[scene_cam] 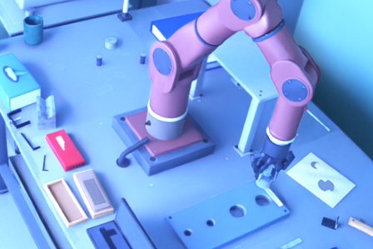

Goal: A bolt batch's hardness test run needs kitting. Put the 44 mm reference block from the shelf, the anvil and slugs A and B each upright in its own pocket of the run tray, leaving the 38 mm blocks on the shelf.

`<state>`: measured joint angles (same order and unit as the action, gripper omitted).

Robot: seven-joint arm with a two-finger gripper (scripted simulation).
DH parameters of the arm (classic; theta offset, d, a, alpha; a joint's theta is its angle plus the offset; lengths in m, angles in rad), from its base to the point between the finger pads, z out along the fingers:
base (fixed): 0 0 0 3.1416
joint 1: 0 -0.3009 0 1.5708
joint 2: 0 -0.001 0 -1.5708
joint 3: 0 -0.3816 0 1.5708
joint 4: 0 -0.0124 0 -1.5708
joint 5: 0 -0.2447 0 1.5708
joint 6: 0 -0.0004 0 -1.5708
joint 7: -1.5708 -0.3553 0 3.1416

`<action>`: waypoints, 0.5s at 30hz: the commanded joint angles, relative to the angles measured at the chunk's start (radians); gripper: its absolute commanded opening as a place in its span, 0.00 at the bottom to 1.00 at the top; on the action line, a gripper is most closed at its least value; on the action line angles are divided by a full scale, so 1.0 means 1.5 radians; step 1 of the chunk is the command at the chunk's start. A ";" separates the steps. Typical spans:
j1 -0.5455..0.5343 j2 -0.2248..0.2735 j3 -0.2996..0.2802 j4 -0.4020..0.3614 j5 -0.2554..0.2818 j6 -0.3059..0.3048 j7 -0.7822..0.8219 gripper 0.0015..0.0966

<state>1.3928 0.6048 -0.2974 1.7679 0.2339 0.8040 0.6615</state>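
Note:
I hold a pale round reference block (264, 180) in my closed gripper (266, 177), just above the far right end of the run tray (228, 215). The tray is a flat blue-grey plate with two large round pockets (237, 210) and smaller holes, lying at the near edge of the bench. Directly under the block is the rightmost large pocket (262, 200). The anvil (110, 43), a short pale cylinder, stands far back on the bench, with two small dark slugs (99, 60) (142, 58) near it. The shelf (245, 69) stands behind my wrist.
A teal cup (33, 30) stands at the far left. A white card (320, 178) lies right of the tray, my base (163, 138) to its left. A red case (64, 149) and two tan trays (79, 198) lie near the left edge.

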 commanded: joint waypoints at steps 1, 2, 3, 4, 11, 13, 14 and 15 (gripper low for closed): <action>0.000 0.005 -0.003 -0.001 0.006 -0.005 0.011 0.07; 0.000 0.012 -0.007 -0.001 0.013 -0.011 0.023 0.07; 0.000 0.019 -0.011 -0.001 0.020 -0.016 0.034 0.07; 0.000 0.026 -0.014 -0.001 0.027 -0.021 0.045 0.07; -0.001 0.059 -0.030 -0.003 0.062 -0.044 0.099 0.07; -0.002 0.065 -0.033 -0.004 0.068 -0.047 0.109 0.07; -0.002 0.068 -0.034 -0.004 0.070 -0.049 0.113 0.07; -0.002 0.070 -0.035 -0.005 0.072 -0.050 0.116 0.07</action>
<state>1.3901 0.7122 -0.3494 1.7618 0.3433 0.7281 0.8364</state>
